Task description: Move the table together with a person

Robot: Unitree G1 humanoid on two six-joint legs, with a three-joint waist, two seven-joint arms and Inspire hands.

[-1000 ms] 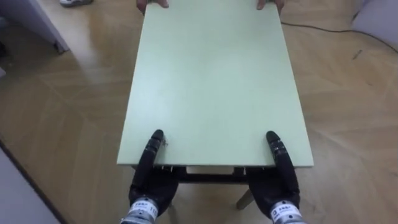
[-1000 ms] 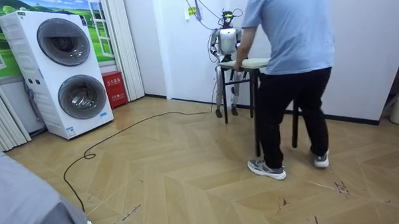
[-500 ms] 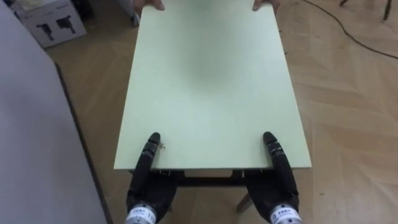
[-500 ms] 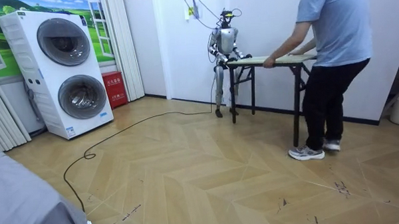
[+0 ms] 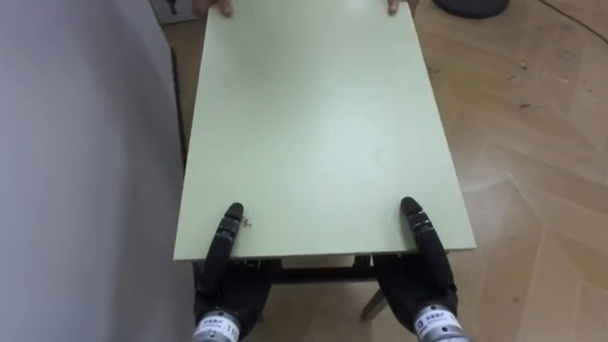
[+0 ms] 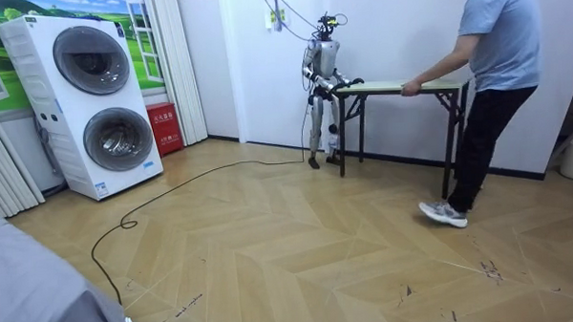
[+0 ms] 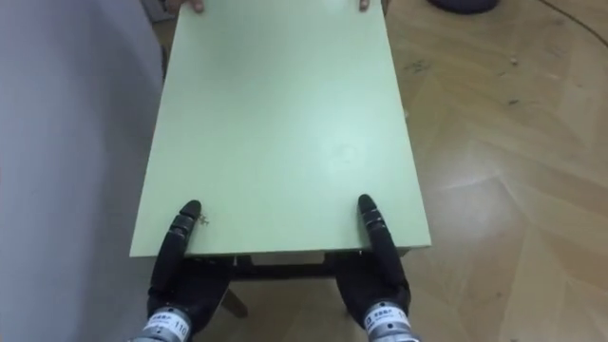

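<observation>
Desk: the light green desk point(image 5: 313, 123) stretches away from the robot, with one short edge near its body and the other at the far end.
Left hand: the left hand point(image 5: 226, 233) is at the near edge, close to the left corner. Its thumb lies flat on the top.
Right hand: the right hand point(image 5: 421, 233) is at the same edge, close to the right corner, and its thumb lies on the top too.
Fingers: on both hands they go under the desk edge, so I cannot tell if they are clamped on it or loose.
Person: a person point(image 6: 493, 49) stands at the far end, leaning in with arms out. One hand point(image 5: 214, 7) is on the long left edge and the other hand point(image 5: 400, 6) is on the long right edge.
Robot: it stands at the desk's end on the room view's left, close to a white wall.
Wall: a grey wall point(image 5: 76, 142) runs along the desk's left side, very near it.
Floor: a wooden floor point(image 5: 532, 142) with a zigzag pattern lies to the right.
Washing machines: two white washing machines point(image 6: 93, 101) are stacked on the room view's left, well apart from the desk.
</observation>
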